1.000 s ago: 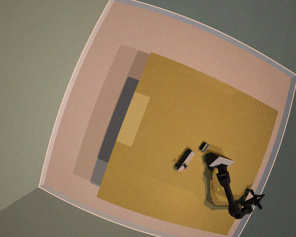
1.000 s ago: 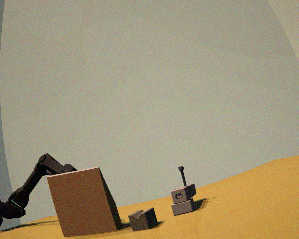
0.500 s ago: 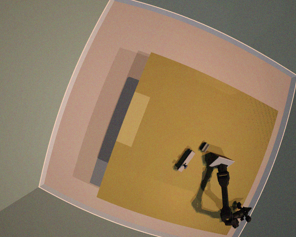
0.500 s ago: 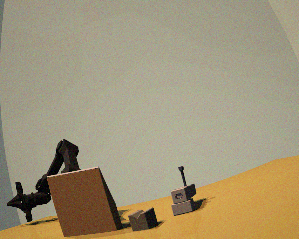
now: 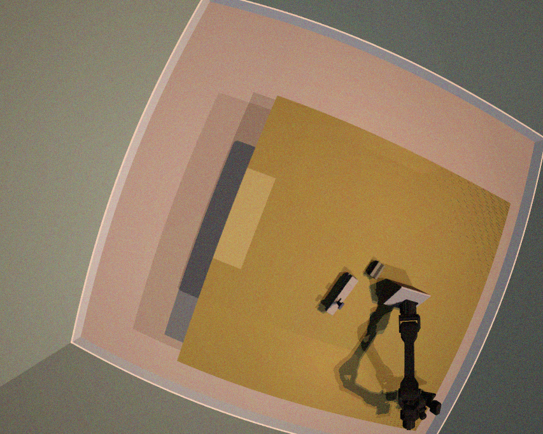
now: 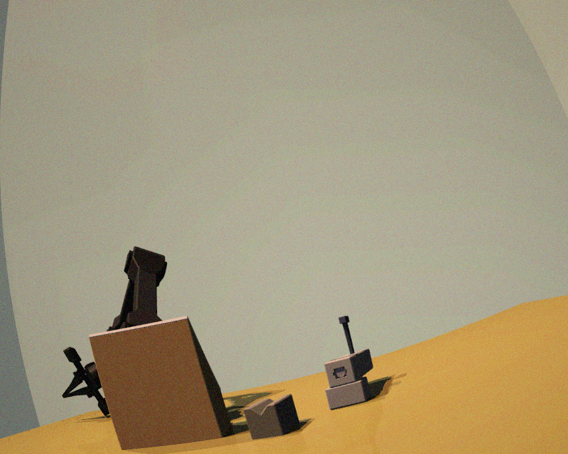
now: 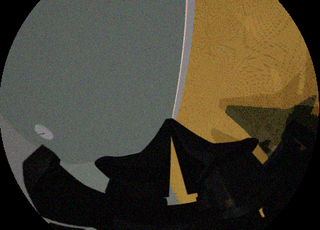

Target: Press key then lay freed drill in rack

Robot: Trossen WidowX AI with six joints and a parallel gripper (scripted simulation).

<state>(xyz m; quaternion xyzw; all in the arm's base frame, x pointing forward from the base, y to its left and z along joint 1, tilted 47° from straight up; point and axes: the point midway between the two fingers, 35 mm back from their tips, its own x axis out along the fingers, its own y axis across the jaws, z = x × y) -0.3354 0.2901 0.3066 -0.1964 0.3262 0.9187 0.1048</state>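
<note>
Standing on the mustard-yellow tabletop [image 5: 332,210] [image 6: 470,371] [image 7: 226,60], as seen from outside:

Item: tall brown box-shaped pedestal [image 5: 409,295] [image 6: 152,385], pale on top, at left.

Item: jointed black robot arm [image 5: 409,354] [image 6: 144,288], rising behind the pedestal, which conceals part of its forward run.

Item: black two-fingered gripper [image 5: 423,414] [image 6: 65,395] [image 7: 168,121], far left, partly masked by the pedestal; clenched, fingertips meeting, holding nothing. Its outline from above is a dark tangle.

Item: small dark-grey block with V-shaped notch [image 5: 375,269] [image 6: 270,417], apparently the rack, just right of the pedestal; no drill lies in the notch.

Item: stepped grey block [image 5: 342,294] [image 6: 347,393], farther right, with a dark recess in its face; the recess contents are hard to make out.

Item: thin dark stem with squared cap [image 5: 340,303] [image 6: 347,337], upright on the stepped block, leaning slightly, well apart from the gripper. Whether this is key or drill, I cannot tell.
</note>
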